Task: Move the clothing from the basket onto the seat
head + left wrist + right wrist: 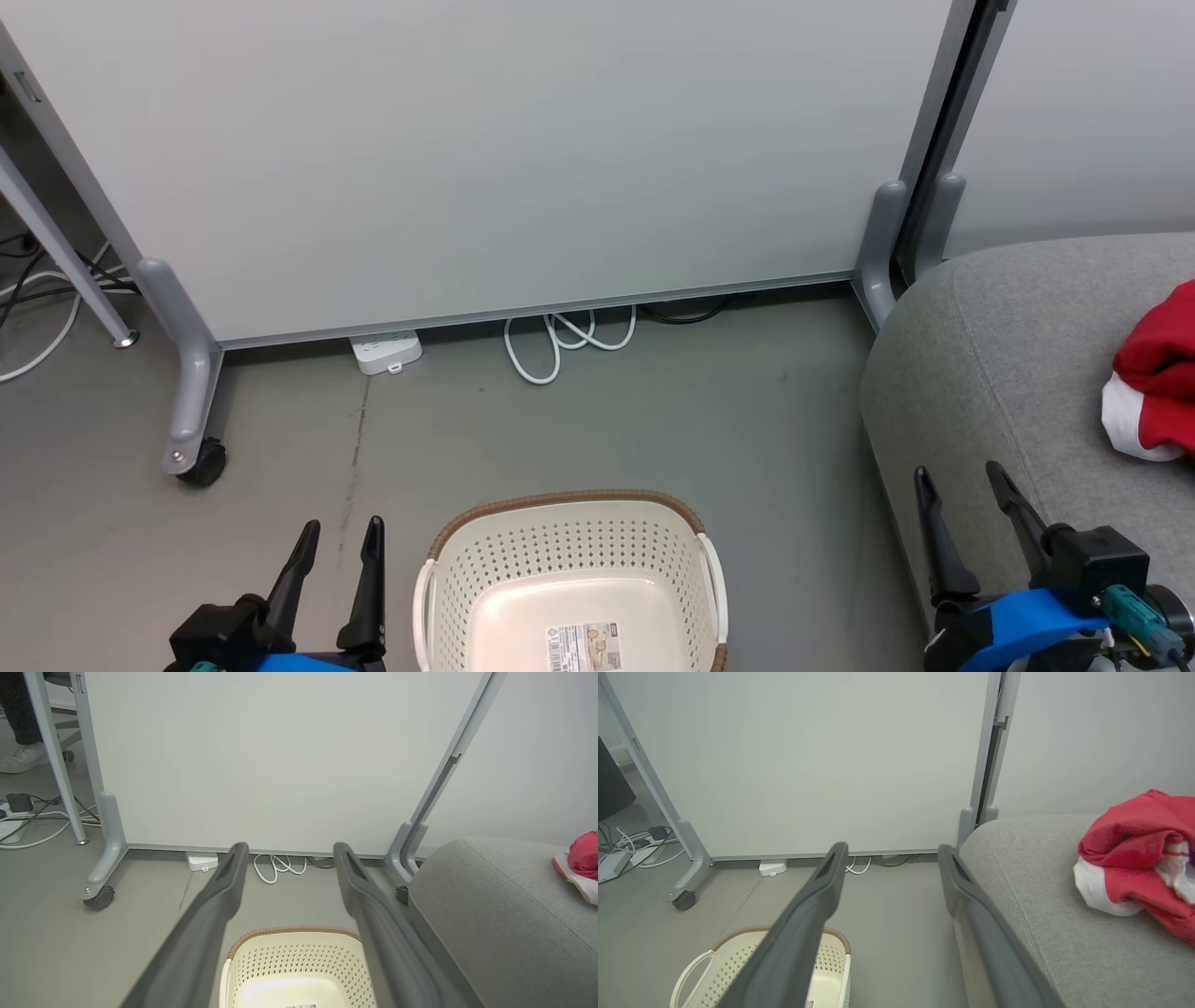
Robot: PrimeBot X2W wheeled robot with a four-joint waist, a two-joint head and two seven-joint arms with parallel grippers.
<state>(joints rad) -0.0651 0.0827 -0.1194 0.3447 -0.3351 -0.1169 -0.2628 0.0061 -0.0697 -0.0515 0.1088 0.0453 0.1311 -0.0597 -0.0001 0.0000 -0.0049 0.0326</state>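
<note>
Clothing (1134, 858), one soft bright-red fabric heap with white bands, lies on the one large grey woven-fabric sofa (990, 355). The one cream-white perforated plastic basket (569, 551) shows a bare bottom, so the move looks not yet done. Left hand (342, 530) and right hand (959, 471) stand spread, empty.

The floor (653, 420) bears the basket (569, 497); the seat (1008, 373) bears clothing (1158, 364).

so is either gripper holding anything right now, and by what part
Nothing is held. The left gripper and right gripper are both open and empty; the clothing lies on the seat.
</note>
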